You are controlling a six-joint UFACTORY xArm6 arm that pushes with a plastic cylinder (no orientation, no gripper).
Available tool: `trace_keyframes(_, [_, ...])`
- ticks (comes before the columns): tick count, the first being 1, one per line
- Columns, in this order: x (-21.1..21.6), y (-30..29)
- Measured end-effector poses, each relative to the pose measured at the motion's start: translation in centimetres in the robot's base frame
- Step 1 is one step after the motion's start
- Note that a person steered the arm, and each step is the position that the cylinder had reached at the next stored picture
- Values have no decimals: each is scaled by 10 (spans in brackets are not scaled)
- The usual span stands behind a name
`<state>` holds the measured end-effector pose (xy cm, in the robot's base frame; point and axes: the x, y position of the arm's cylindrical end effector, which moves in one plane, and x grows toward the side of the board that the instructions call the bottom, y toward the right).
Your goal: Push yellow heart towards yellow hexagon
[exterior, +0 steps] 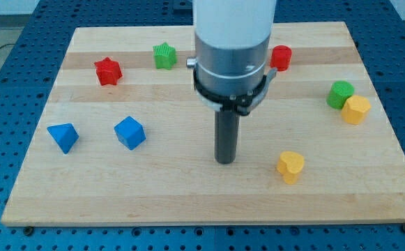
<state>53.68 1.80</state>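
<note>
The yellow heart (290,166) lies on the wooden board at the lower right. The yellow hexagon (356,110) lies at the right edge area, touching a green block (340,94) just above and left of it. My tip (225,161) rests on the board left of the yellow heart, about a block's width and a half away, not touching it. The rod hangs from the arm's white and grey body, which covers the top middle of the board.
A red star (108,71) and a green star (164,56) lie at the top left. A red block (281,57) sits right of the arm. A blue triangular block (63,137) and a blue cube (130,132) lie at the left. The board's (188,202) edges border blue perforated table.
</note>
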Motion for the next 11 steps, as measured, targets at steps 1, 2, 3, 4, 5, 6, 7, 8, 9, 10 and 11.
trace_keyframes(1, [12, 62])
trace_keyframes(2, [12, 116])
trace_keyframes(3, [13, 108])
trace_keyframes(4, [32, 96])
trace_keyframes(5, [51, 107])
trace_keyframes(6, [43, 132])
trace_keyframes(7, [15, 154])
trace_keyframes(8, [16, 166])
trace_keyframes(9, [16, 146])
trace_keyframes(10, [6, 150])
trace_keyframes(11, [-5, 165])
